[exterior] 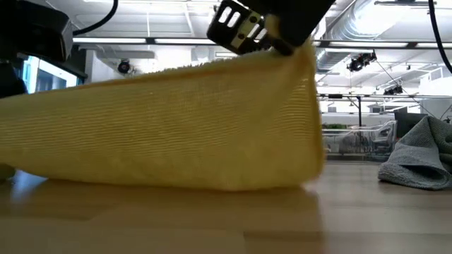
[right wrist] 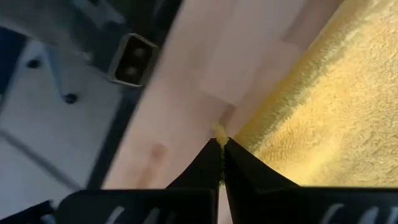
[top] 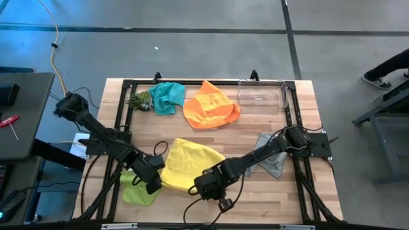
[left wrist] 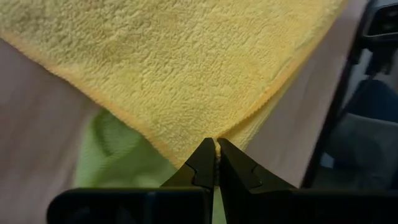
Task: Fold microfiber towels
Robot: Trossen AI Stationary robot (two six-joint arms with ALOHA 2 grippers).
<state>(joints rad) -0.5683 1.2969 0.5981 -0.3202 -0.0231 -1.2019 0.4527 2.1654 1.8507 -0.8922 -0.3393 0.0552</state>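
Both arms are working the yellow towel (top: 184,164), which is lying at about six o'clock on the table (top: 300,191), near its front edge. The left gripper (left wrist: 216,144) is pinching the towel's corner on the seven o'clock side, fingers pressed together on the hem, and the right gripper (right wrist: 220,142) is clamped the same way on the corner toward five o'clock; the low view shows that edge being held up off the wood while the rest is draping down. This looks like the start of the first fold: two neighbouring corners are being gripped and raised. The next move probably calls for both grippers travelling together toward twelve o'clock, keeping the edge taut and level, then laying it on the far edge. Counting: five towels are showing, one of each colour. The lime green towel (top: 138,191) is lying partly under the yellow at seven o'clock, the grey towel (top: 273,163) at four o'clock, the orange towel (top: 209,105) at twelve, the teal towel (top: 167,97) at eleven. One clear bin (top: 261,96) is sitting at one o'clock, and one spiky green plant (top: 140,99) beside the teal.
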